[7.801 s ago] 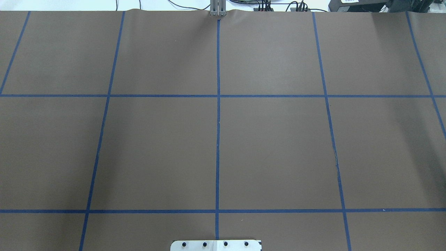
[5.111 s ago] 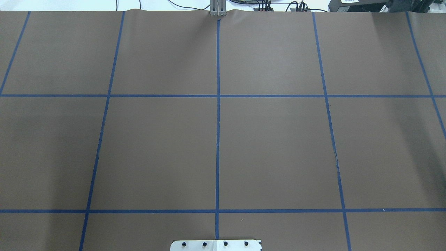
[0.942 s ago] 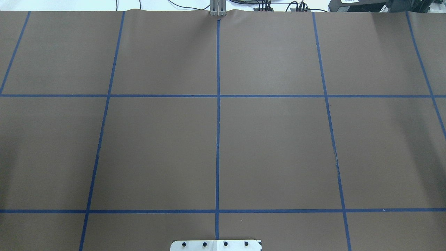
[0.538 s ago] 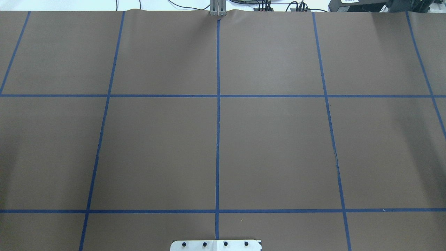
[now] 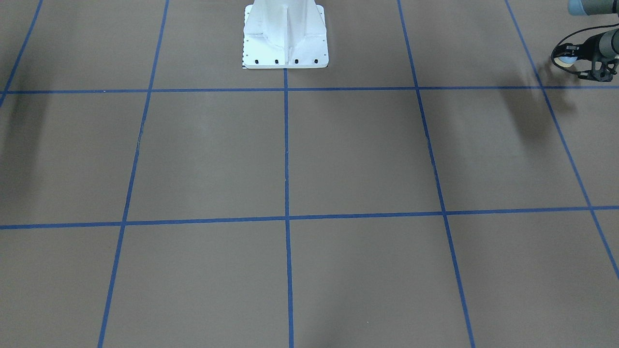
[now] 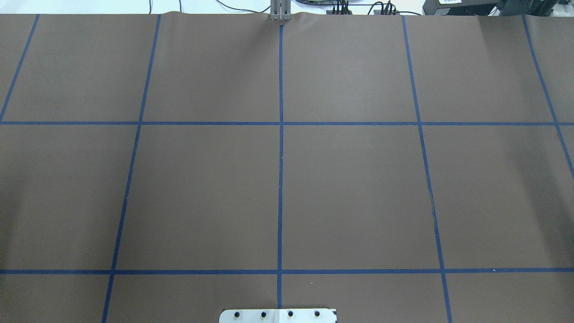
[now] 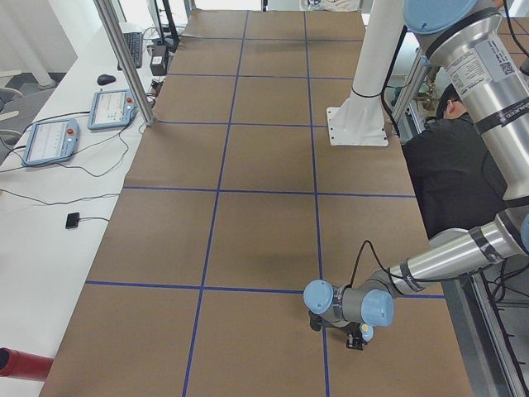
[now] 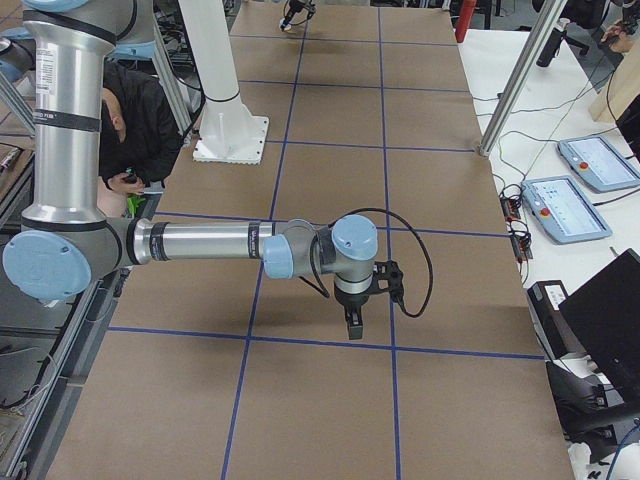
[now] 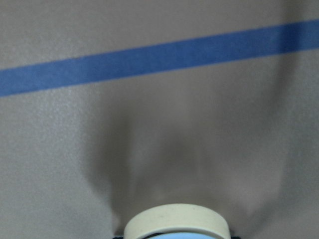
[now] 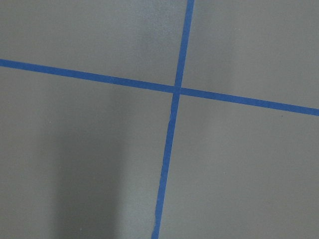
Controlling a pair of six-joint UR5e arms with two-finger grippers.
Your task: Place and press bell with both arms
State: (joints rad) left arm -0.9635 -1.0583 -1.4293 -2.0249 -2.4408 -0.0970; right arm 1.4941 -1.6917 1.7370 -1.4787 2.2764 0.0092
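The bell point(image 5: 565, 61) is a small light-blue dome with a cream base ring, held in my left gripper point(image 5: 561, 59) at the table's left end, just above the brown mat. In the left wrist view its cream ring point(image 9: 177, 223) fills the bottom edge. It also shows in the exterior left view point(image 7: 366, 332) under the left gripper point(image 7: 357, 337). My right gripper point(image 8: 353, 328) points down over a blue tape line, low above the mat; it is open. Neither gripper shows in the overhead view.
The white bolted pedestal point(image 5: 285, 36) stands at the robot's side of the mat point(image 6: 358, 188), which carries a blue tape grid. A person in black point(image 7: 446, 157) sits behind the pedestal. Teach pendants point(image 8: 585, 185) and cables lie on the white side table. A metal post point(image 7: 124, 58) stands at the far edge.
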